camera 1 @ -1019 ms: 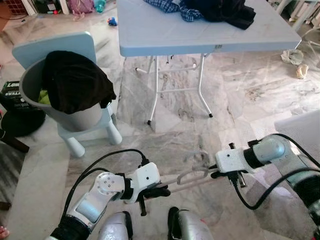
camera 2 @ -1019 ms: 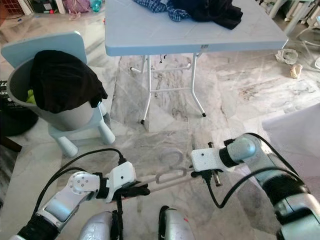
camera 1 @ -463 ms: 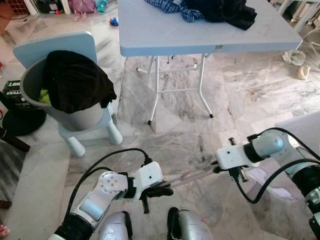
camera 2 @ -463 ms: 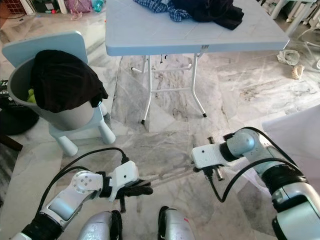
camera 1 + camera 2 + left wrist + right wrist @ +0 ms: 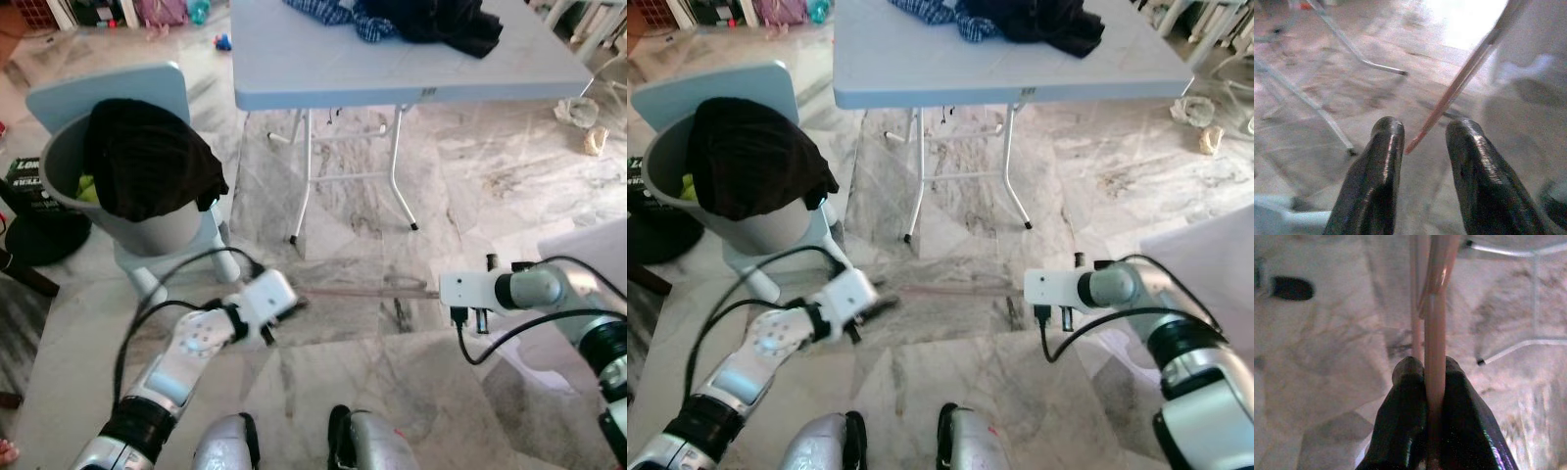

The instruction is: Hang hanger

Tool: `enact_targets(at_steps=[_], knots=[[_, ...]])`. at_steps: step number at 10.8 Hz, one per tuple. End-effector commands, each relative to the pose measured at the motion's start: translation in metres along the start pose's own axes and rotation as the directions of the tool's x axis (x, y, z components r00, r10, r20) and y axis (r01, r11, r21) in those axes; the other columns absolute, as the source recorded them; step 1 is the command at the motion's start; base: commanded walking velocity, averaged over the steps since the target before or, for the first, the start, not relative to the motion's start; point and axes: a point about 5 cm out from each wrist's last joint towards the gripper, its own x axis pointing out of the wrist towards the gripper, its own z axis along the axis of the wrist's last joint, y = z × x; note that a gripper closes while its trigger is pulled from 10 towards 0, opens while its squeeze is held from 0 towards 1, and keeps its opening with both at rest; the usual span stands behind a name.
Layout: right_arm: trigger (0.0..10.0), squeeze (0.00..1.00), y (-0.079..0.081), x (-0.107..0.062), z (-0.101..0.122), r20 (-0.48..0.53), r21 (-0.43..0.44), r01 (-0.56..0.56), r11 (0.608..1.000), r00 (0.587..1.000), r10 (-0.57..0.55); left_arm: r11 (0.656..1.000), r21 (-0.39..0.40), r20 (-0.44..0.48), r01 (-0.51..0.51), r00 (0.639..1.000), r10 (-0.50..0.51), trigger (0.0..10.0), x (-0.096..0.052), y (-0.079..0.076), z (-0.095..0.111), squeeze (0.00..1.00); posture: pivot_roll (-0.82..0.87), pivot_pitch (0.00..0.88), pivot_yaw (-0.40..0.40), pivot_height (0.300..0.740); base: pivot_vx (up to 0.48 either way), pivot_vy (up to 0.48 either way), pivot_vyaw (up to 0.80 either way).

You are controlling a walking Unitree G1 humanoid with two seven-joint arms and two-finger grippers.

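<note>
A thin pale pink hanger [image 5: 358,291] hangs level above the marble floor, between my two grippers. My right gripper [image 5: 432,291] is shut on one end; in the right wrist view the hanger's rod [image 5: 1435,333] runs straight out from between the closed fingers [image 5: 1408,396]. My left gripper [image 5: 295,301] is at the hanger's other end and looks blurred. In the left wrist view its fingers [image 5: 1381,161] stand open, and the hanger's tip [image 5: 1415,142] lies in the gap without being clamped.
A light blue folding table [image 5: 392,69] with a heap of clothes [image 5: 431,20] stands ahead. On the left, a grey bin [image 5: 69,186] draped with a black garment [image 5: 147,157] sits on a pale blue chair [image 5: 186,245]. A white object [image 5: 598,245] is at the right.
My left arm has swung up and to the left, and its fingers have opened around the hanger's end. The hanger has turned from slanted to level. My right gripper has shifted slightly right.
</note>
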Motion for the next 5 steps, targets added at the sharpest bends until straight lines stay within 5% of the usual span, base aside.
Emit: enact_targets(at_steps=[1, 2, 3, 4, 5], knots=[[0.0, 0.00, 0.006, 0.002, -0.008, -0.003, 0.104, 0.063, 0.993, 0.998, -0.063, 0.998, 0.003, 0.023, -0.060, 0.998, 0.060, 10.0, -0.003, 0.001, 0.001, 1.00, 0.01, 0.176, -0.032, 0.740, 0.000, 0.000, 0.00], [0.0, 0.00, 0.019, 0.013, -0.013, 0.017, 0.413, 0.198, 0.889, 0.974, -0.224, 0.945, -0.110, 0.034, -0.308, 0.949, 0.313, 10.0, -0.015, 0.014, -0.004, 1.00, 0.02, 0.181, -0.037, 0.740, 0.000, 0.000, 0.00], [0.0, 0.00, 0.027, 0.018, -0.013, 0.016, 0.590, 0.257, 0.766, 0.944, -0.329, 0.889, -0.174, -0.001, -0.423, 0.903, 0.430, 10.0, -0.022, 0.017, -0.010, 1.00, 0.02, 0.184, -0.040, 0.740, 0.000, 0.000, 0.00], [0.0, 0.00, 0.040, 0.025, -0.008, 0.000, 0.785, 0.291, 0.547, 0.883, -0.470, 0.808, -0.294, -0.038, -0.510, 0.851, 0.524, 10.0, -0.031, 0.017, -0.016, 1.00, 0.02, 0.186, -0.035, 0.740, 0.000, 0.000, 0.00], [0.0, 0.00, 0.047, 0.029, -0.006, -0.095, 0.889, 0.331, 0.317, 0.809, -0.580, 0.777, -0.381, -0.043, -0.501, 0.849, 0.527, 10.0, -0.031, 0.013, -0.016, 1.00, 0.02, 0.185, -0.030, 0.740, 0.000, 0.000, 0.00]])
